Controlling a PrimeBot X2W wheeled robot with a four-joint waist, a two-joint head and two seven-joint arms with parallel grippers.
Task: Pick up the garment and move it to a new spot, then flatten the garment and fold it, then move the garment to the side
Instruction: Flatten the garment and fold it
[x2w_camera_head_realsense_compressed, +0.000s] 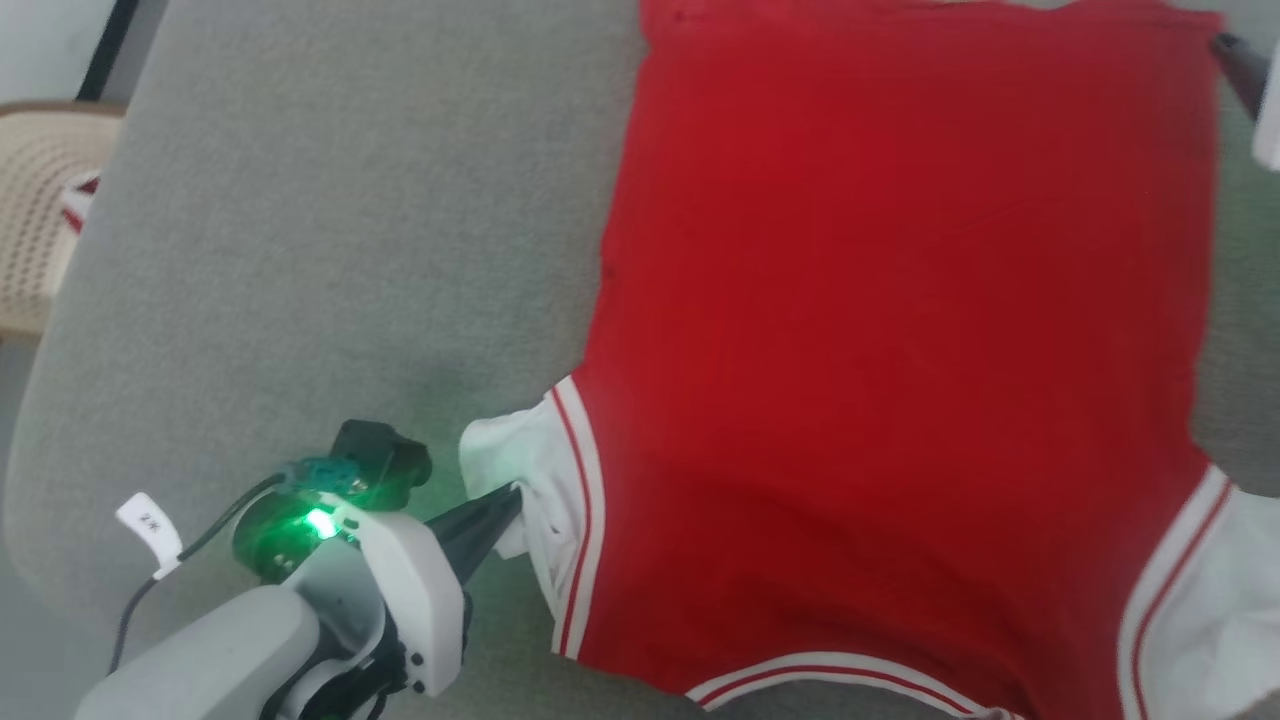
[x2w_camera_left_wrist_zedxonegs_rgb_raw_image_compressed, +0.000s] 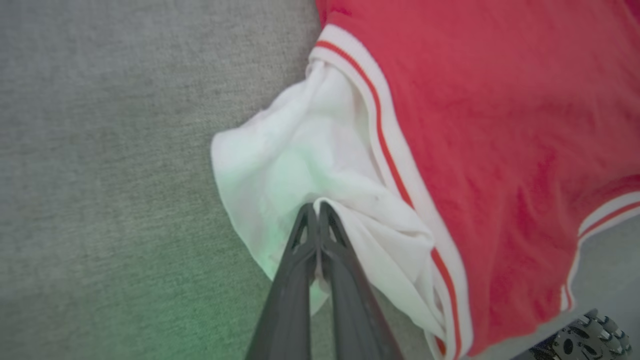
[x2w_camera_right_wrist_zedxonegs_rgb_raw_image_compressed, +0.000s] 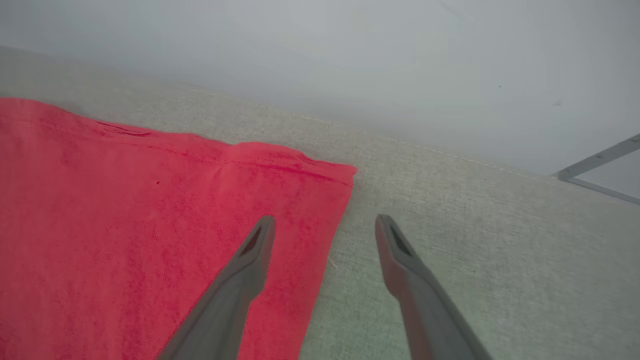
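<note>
- The garment (x2w_camera_head_realsense_compressed: 900, 350) lay spread on the grey worktop (x2w_camera_head_realsense_compressed: 350, 250), plain red side up, with its striped trim toward the near edge.
- The left hand (x2w_camera_head_realsense_compressed: 512, 497), at lower left, had its dark fingers pinched together on the garment's white sleeve (x2w_camera_head_realsense_compressed: 520, 450).
- A beige woven basket (x2w_camera_head_realsense_compressed: 35, 200) stood at the far left.

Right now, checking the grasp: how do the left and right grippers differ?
The left gripper is shut on the garment's white sleeve; the right gripper stands open, gripping nothing. The left is at a sleeve; the right, by the red hem corner. Both have dark fingers.
</note>
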